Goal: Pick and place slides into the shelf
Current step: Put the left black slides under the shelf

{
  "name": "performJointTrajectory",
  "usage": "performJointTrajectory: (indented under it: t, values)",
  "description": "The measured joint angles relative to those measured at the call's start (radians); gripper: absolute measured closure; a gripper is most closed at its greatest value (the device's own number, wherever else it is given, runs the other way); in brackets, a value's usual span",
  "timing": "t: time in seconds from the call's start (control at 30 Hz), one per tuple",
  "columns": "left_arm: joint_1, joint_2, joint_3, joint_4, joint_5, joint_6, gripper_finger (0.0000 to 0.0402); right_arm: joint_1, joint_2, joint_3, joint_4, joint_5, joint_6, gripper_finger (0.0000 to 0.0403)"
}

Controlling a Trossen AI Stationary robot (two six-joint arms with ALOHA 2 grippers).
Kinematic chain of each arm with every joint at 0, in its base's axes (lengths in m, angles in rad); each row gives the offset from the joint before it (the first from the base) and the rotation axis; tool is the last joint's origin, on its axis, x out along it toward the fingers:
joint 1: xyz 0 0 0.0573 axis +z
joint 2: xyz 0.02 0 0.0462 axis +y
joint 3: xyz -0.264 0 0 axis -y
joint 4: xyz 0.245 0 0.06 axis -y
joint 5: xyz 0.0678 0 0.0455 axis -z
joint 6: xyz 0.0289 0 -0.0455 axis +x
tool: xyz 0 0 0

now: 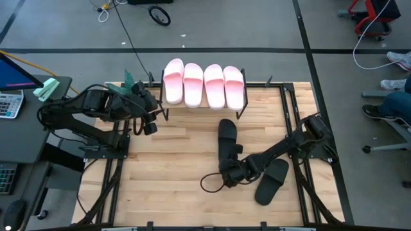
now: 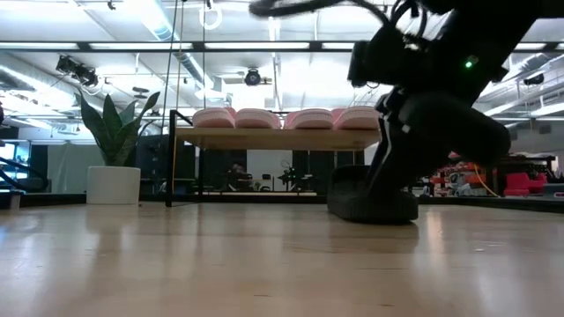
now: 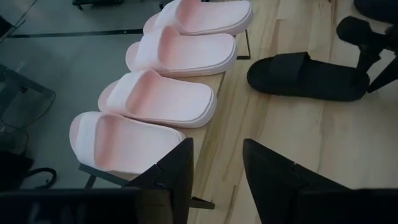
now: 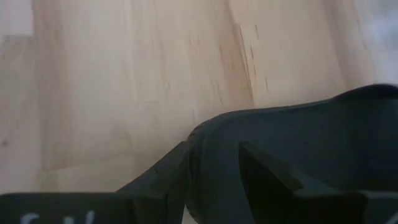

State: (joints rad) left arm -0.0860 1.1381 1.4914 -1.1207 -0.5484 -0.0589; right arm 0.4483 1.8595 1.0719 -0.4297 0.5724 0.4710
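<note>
Four pink slides (image 1: 204,85) are lined up on the shelf (image 1: 244,110) at top centre. One black slide (image 1: 227,138) is straddled at its near end by the right gripper (image 1: 231,172), fingers parted around its edge; the other black slide (image 1: 272,181) is left lower right on the table (image 1: 173,167). The left gripper (image 1: 149,122) is parked by the shelf's left end, fingers apart, nothing held.

Four pale pink slides (image 1: 204,84) sit side by side on the shelf (image 2: 278,138) at the far edge. Two black slides (image 1: 228,142) lie on the desk (image 1: 173,167) nearer, right of centre.
</note>
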Motion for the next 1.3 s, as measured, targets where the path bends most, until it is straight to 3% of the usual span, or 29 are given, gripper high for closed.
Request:
performJointTrajectory:
  t: [0.4,0.7,0.87,1.1,1.3]
  values:
    - [0.0,0.0,0.0,-0.022,0.0,0.001,0.0269,-0.018,0.0,-0.003,0.005,-0.066,-0.022,0.0257]
    - [0.0,0.0,0.0,-0.022,0.0,0.0,0.0264,-0.021,0.0,-0.057,0.035,-0.058,0.002,0.0257]
    - [0.0,0.0,0.0,-0.027,0.0,-0.008,0.0257,-0.019,-0.006,-0.144,0.172,-0.013,0.003,0.0277]
    - [0.0,0.0,0.0,-0.031,0.0,-0.008,0.026,-0.015,-0.002,-0.13,0.174,0.037,-0.053,0.0379]
    - [0.0,0.0,0.0,-0.03,0.0,-0.038,0.0268,-0.044,0.004,-0.074,0.12,0.236,-0.209,0.0377]
